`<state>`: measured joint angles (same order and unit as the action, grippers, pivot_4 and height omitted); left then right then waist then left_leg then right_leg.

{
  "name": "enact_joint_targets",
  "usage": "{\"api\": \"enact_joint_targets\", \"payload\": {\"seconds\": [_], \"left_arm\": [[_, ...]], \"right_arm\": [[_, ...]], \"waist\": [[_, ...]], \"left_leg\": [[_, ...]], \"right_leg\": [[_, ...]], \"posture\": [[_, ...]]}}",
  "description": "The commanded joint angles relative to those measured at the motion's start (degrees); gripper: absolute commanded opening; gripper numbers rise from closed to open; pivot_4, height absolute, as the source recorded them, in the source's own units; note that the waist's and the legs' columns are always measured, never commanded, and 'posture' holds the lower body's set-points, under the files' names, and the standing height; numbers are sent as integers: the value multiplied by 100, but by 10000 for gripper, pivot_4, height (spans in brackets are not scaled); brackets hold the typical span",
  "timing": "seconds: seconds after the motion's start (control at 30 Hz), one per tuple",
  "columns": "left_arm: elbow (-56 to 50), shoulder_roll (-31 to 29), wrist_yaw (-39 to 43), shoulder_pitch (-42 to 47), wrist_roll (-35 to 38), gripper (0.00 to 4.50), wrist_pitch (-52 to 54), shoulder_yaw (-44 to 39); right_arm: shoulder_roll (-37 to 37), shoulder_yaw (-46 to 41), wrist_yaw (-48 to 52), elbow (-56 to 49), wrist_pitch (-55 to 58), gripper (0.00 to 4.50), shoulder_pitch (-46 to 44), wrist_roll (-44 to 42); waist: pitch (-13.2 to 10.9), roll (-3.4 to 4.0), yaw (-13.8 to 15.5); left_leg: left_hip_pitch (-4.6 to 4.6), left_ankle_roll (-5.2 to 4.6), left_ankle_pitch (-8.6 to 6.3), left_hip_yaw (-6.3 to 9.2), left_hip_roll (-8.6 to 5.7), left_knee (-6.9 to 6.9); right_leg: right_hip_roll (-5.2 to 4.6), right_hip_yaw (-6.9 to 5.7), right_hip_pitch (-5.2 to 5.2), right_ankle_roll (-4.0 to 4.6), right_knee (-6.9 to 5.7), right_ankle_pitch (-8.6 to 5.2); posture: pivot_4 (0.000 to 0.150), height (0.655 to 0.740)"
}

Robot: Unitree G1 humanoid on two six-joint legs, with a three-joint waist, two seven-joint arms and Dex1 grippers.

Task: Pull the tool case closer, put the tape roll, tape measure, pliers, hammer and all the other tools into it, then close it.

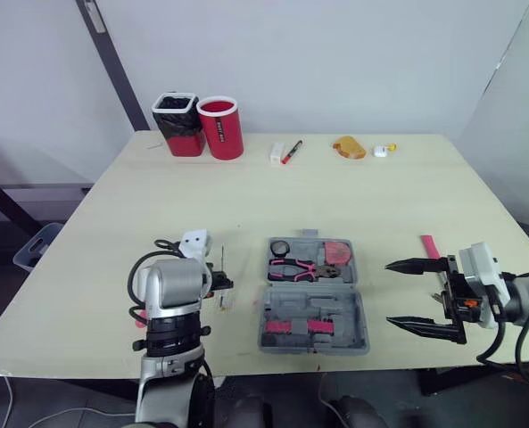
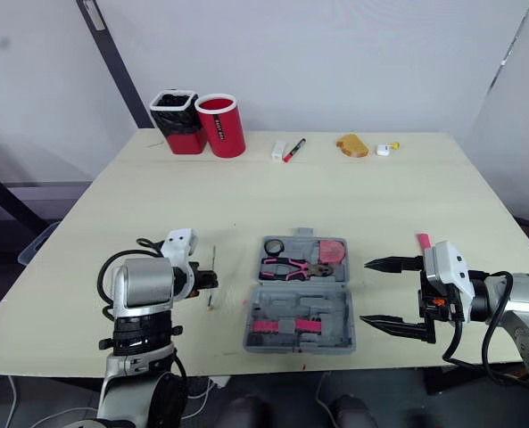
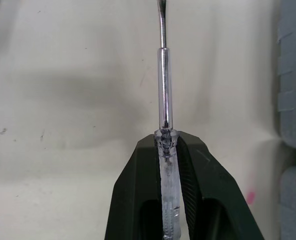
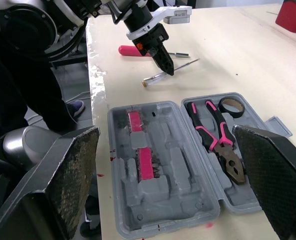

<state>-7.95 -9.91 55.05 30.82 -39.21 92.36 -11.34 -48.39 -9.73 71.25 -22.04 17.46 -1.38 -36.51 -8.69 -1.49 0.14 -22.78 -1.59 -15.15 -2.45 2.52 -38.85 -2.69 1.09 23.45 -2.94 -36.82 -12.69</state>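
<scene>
Clear plastic forms the handle of the screwdriver [image 3: 163,90] that the left hand [image 1: 218,283] has clenched at the lower left of the head view. Its steel shaft points out over the bench [image 1: 380,192], just left of the tool case [image 1: 335,308]. At the lower right, the right hand [image 1: 413,294] is released, its fingers spread wide around nothing, and a pink-handled tool [image 1: 427,245] lies just beyond it. The case lies open at lower centre, near the front edge. The pliers [image 1: 301,267], the tape roll [image 1: 279,247] and a reddish round piece [image 1: 338,252], probably the tape measure, sit in its farther half. Loading looks to be the step in hand, and closing is not yet due. The next move calls for letting the screwdriver go on the bench and gripping it anew. At the upper left, side by side, stand a red cup [image 1: 221,127] and a black-lined bin [image 1: 177,125], with a marker [image 1: 291,152] to their right.
</scene>
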Motion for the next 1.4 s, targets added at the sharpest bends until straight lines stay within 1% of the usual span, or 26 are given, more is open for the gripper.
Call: {"api": "enact_joint_targets", "payload": {"seconds": [0.03, 0.07, 0.1, 0.13, 0.17, 0.23, 0.3, 0.33, 0.37, 0.4, 0.47, 0.6, 0.7, 0.8, 0.9, 1.03, 1.17, 1.33, 1.37, 1.4], "left_arm": [[-236, -317, 68, -96, 83, 20841, 14, 294], [-321, -338, 81, -137, 123, 26822, 14, 299], [-461, -360, 19, -148, 194, 29508, 14, 286], [-623, -484, 8, -198, 295, 34846, 14, 368], [-896, -597, 66, -291, 445, 39184, 14, 433], [-1526, -815, 206, -555, 793, 39184, 14, 588], [-2185, -1328, 127, -952, 1155, 39184, -65, 933], [-2427, -1312, 88, -1109, 1334, 39184, -45, 845], [-2706, -1329, -64, -1338, 1463, 39184, -297, 771], [-2945, -1213, -95, -1554, 1693, 39184, -710, 604], [-3143, -1149, -366, -1888, 1897, 39184, -933, 492], [-3085, -432, -1016, -2194, 2374, 39184, -1687, -26], [-2787, -297, -1467, -2474, 2585, 39184, -2360, -2], [-2451, -302, -1767, -2527, 2799, 39184, -2794, 27], [-1709, -274, -2186, -2224, 2957, 39184, -3257, -4], [-912, -374, -2436, -1925, 3166, 39184, -3676, 87], [-510, -454, -2597, -1797, 3354, 39184, -3794, 189], [-389, -450, -2831, -1817, 3503, 39184, -3744, 385], [-503, -413, -2875, -1900, 3568, 32769, -3649, 432], [-602, -380, -2914, -1972, 3611, 31329, -3558, 467]], "right_arm": [[-45, -138, -31, -184, -6, 45000, 26, -76], [-51, -147, -34, -185, -7, 45000, 36, -78], [-57, -158, -36, -186, -9, 45000, 49, -82], [-62, -170, -42, -189, -10, 45000, 63, -85], [-67, -186, -53, -196, -9, 45000, 77, -87], [-73, -218, -71, -207, 0, 45000, 101, -98], [-73, -233, -81, -217, -3, 45000, 117, -98], [-69, -240, -91, -219, -3, 45000, 120, -99], [-64, -251, -107, -221, -6, 45000, 125, -96], [-63, -269, -120, -222, -3, 45000, 132, -100], [-50, -304, -161, -223, 11, 45000, 151, -120], [29, -343, -242, -248, -22, 45000, 330, -130], [74, -311, -273, -288, -49, 45000, 400, -117], [96, -283, -314, -295, -55, 45000, 370, -117], [104, -284, -309, -256, -81, 45000, 286, -113], [157, -296, -410, -252, -48, 45000, 215, -122], [158, -286, -433, -268, -26, 45000, 184, -133], [153, -357, -454, -311, -59, 45000, 200, -169], [178, -387, -449, -337, -86, 45000, 211, -207], [210, -412, -451, -363, -100, 45000, 213, -257]], "waist": [[0, -1, -16], [0, -1, -23], [0, -1, -23], [0, -1, -19], [-1, -2, -23], [-1, -2, -33], [-1, -1, -52], [-1, -1, -81], [0, 0, -74], [-1, 0, -73], [-1, -1, -71], [-1, -2, -5], [0, -3, 19], [0, -3, 27], [0, -4, 46], [0, -5, 67], [0, -5, 61], [0, -4, 66], [0, -4, 66], [0, -4, 63]], "left_leg": [[0, 0, 0, 1, 0, 0], [-1, 0, 0, 2, 0, 0], [-1, 0, 0, 2, 1, 0], [-2, 0, 0, 3, 1, 0], [-2, 0, 0, 3, 0, 0], [-4, 0, 0, 7, 1, 0], [-2, 1, 0, 17, 1, 3], [-1, 1, -1, 26, 2, 6], [3, 1, -1, 26, 3, 9], [4, 1, -1, 26, 1, 9], [5, 1, -1, 25, 1, 9], [4, 0, 0, 28, -2, 7], [4, 0, 0, 26, -5, 6], [5, 0, 0, 25, -5, 7], [6, 0, 0, 24, -6, 6], [4, 0, 0, 25, -9, 6], [0, 0, 0, 25, -9, 6], [2, 0, 0, 26, -9, 6], [2, 0, 0, 24, -10, 6], [2, 0, 0, 24, -9, 6]], "right_leg": [[0, 0, 0, 0, 0, 0], [0, -1, 0, 0, 0, 0], [0, -1, 0, 0, 0, 0], [-1, -1, 0, 0, 0, 0], [-2, -1, 0, 0, 0, 0], [-3, 0, 1, 0, 0, 0], [-6, 4, 2, 1, 0, 0], [-7, 6, 2, 5, 0, -3], [-8, 11, 2, 7, 1, -4], [-10, 10, 2, 9, 0, -5], [-14, 10, 1, 20, 1, -11], [-15, 6, 1, 21, 2, -11], [-16, 9, 1, 20, 2, -11], [-15, 10, 1, 20, 1, -11], [-14, 9, 1, 20, 1, -11], [-14, 5, 0, 19, 1, -11], [-14, 7, 1, 7, 5, -4], [-14, 6, 1, 10, 4, -6], [-15, 5, 0, 11, 4, -6], [-15, 5, 0, 11, 4, -6]], "posture": [[1500, 7400], [1500, 7400], [1500, 7400], [1500, 7400], [1500, 7400], [1500, 7400], [1500, 7400], [1500, 7400], [1500, 7400], [1500, 7400], [1500, 7400], [1500, 7400], [1500, 7400], [1500, 7400], [1500, 7400], [1500, 7400], [1500, 7400], [1500, 7400], [1500, 7400], [1500, 7400]]}}
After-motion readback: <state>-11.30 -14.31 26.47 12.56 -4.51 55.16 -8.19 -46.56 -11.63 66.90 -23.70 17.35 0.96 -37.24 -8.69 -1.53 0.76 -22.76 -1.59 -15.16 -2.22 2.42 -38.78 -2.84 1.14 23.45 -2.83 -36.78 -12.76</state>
